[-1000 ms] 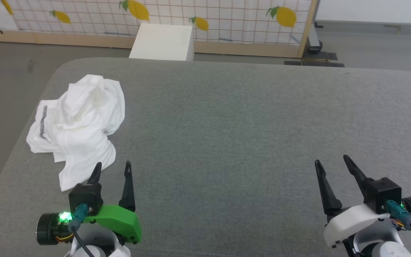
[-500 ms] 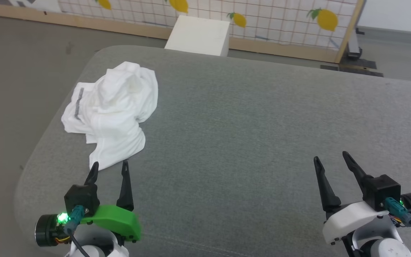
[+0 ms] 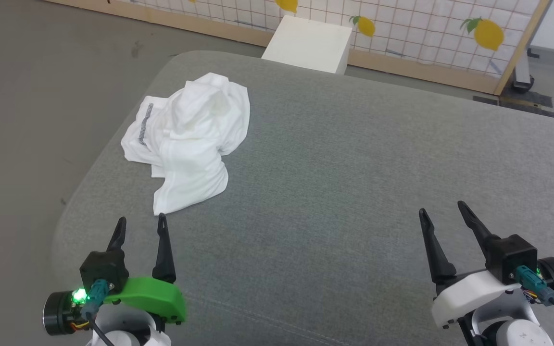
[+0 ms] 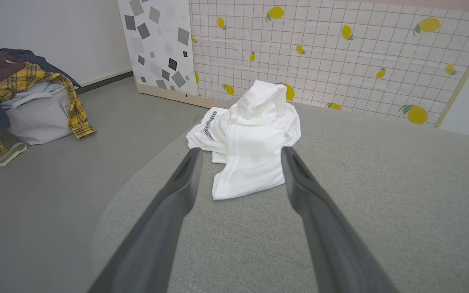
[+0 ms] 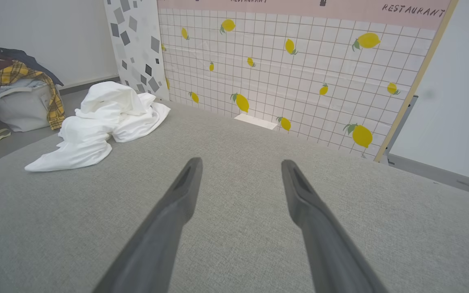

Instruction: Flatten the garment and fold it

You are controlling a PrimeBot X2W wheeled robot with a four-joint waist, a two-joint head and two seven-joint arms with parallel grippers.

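1. Garment [image 3: 188, 144] lies in a crumpled heap on the far-left part of the grey counter [image 3: 330, 168], near its rounded edge. It is not flattened or folded yet.
2. Left gripper [image 3: 141, 217] sits just short of the heap's near corner, jaws spread wide and empty.
3. Right gripper [image 3: 441, 207] is well apart over bare counter, jaws also spread and empty.
4. Handling, judged: thin, light, floppy cloth. It will likely sag and bunch when lifted, and may drag on the fabric surface.
5. Best hold, judged: the flat near corner or the zigzag-stitched hem [image 3: 144, 122]. Pinch 1 layer, then the 2nd gripper takes the opposite edge.
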